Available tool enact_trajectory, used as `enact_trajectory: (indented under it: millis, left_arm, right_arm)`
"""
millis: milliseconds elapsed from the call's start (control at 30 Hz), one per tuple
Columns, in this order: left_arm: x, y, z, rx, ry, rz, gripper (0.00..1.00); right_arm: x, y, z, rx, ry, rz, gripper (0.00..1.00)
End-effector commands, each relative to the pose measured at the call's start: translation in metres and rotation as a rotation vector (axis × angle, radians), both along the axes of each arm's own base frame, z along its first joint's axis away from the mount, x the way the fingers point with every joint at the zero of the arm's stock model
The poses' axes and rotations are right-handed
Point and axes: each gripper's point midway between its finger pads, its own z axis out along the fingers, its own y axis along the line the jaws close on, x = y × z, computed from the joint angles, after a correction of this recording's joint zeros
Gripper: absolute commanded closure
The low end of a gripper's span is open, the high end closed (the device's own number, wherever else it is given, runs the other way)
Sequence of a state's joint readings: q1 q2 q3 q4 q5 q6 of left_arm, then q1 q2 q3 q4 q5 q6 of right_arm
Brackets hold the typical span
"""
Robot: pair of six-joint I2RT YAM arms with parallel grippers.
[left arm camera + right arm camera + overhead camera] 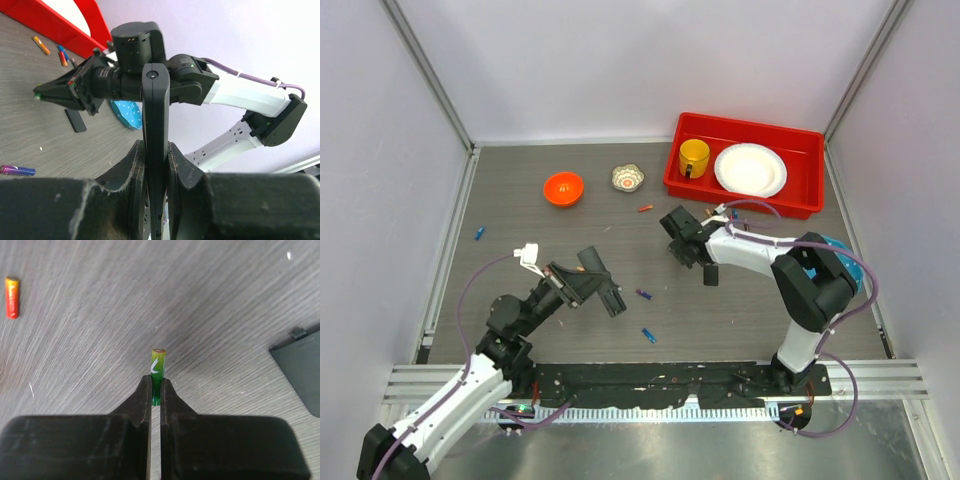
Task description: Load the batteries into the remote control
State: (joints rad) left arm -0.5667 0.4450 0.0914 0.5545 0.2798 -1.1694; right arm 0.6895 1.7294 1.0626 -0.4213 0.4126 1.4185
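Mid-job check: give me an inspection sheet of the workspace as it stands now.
Surface: grey wood-grain table, no spills seen.
Job's things: remote control held edge-on in left hand; green battery in right hand; loose on the table: blue battery, orange battery, purple battery, second blue battery; dark flat panel, possibly the battery cover, lying near the right hand.
Clutter: orange bowl; small patterned bowl; red tray holding yellow mug and white plate.
Hands: both shut on their loads.
Cables: purple cables along both arms, no snag seen.
Surroundings: pale walls on three sides.
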Motion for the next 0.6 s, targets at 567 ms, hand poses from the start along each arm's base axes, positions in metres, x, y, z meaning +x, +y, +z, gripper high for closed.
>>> enact_trajectory:
  millis: [567]
  left_arm:
    - [0.013,0.019,-0.006,0.011,-0.032,0.138,1.00]
  right_arm:
    - [0.002,0.009,-0.018,-0.002,0.075,-0.311,0.86]
